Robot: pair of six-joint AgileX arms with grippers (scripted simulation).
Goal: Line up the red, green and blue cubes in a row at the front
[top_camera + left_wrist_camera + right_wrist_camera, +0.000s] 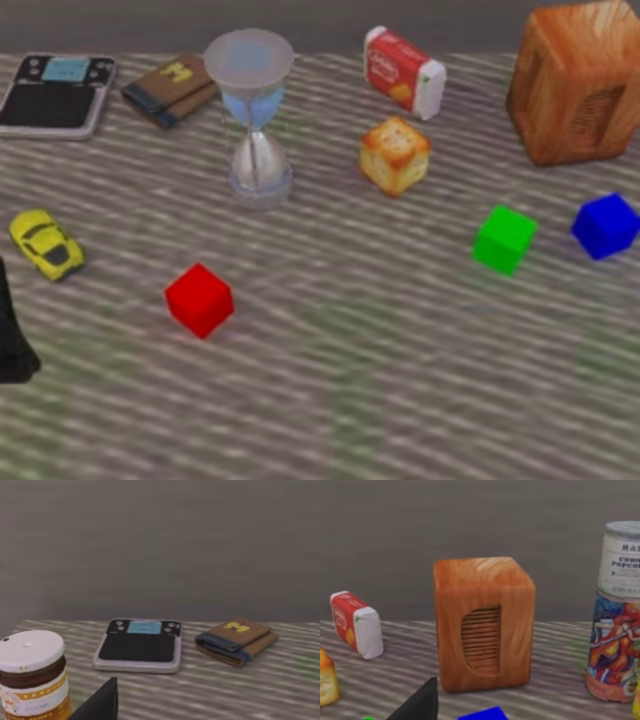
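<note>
- Red cube (199,299) alone left of centre; green cube (504,238) and blue cube (605,225) near each other at right, on the bench (350,400).
- No cube lined up yet; first pick pending.
- Left tool (12,340) parked at left edge; opening of either tool: cannot tell.
- Next: reach for a cube, carry frontward.

Popcorn can (617,612): upper white label carries dark print; "CORN" over "POPCORN" reads in the right wrist view, with a line of smaller characters above them too small to read. Lower band is a colourful drawing, no words made out.

Brown wallet (236,640): yellow mark on its top, shaped like a letter M; also seen in the top view.

Red-and-white packet (404,72): pale script on the red face, not legible.

Jar (32,680): label print illegible.

Scale (139,644): blue display blank.

Red, green and blue cubes: unmarked.
</note>
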